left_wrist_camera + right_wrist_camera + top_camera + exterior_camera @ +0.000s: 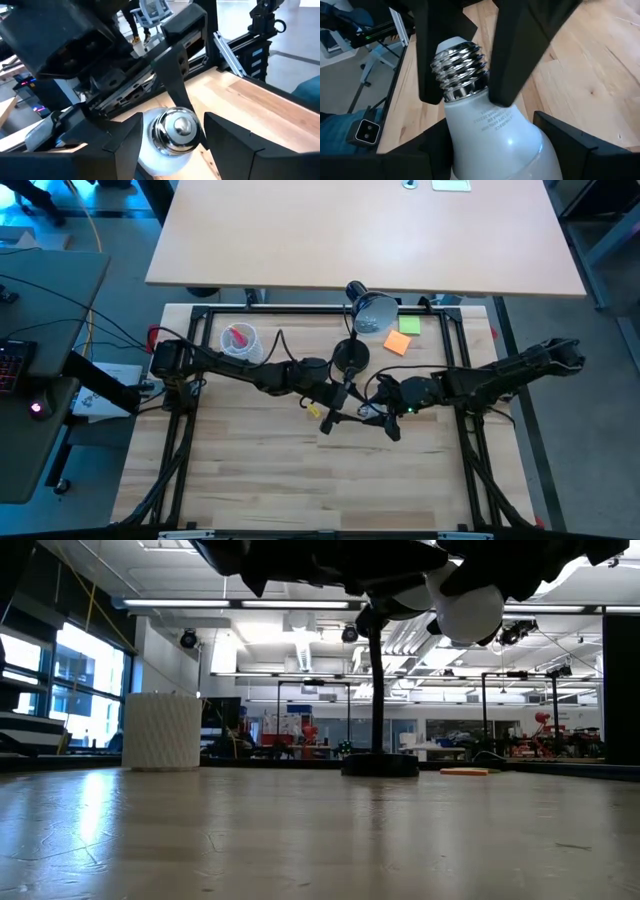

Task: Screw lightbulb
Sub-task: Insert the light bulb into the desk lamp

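One bulb point(492, 125), white with a silvery screw base, held above the middle of the table point(250, 480).

Two grippers: the left gripper point(335, 412) and the right gripper point(385, 420), both at the bulb.

One black lamp point(352, 355) near the table's far edge.

One white cup point(241, 341) toward the far left corner, with pink items inside; their number cannot be told.

Two sticky pads by the far edge: one green pad point(409, 325) and one orange pad point(398, 343).
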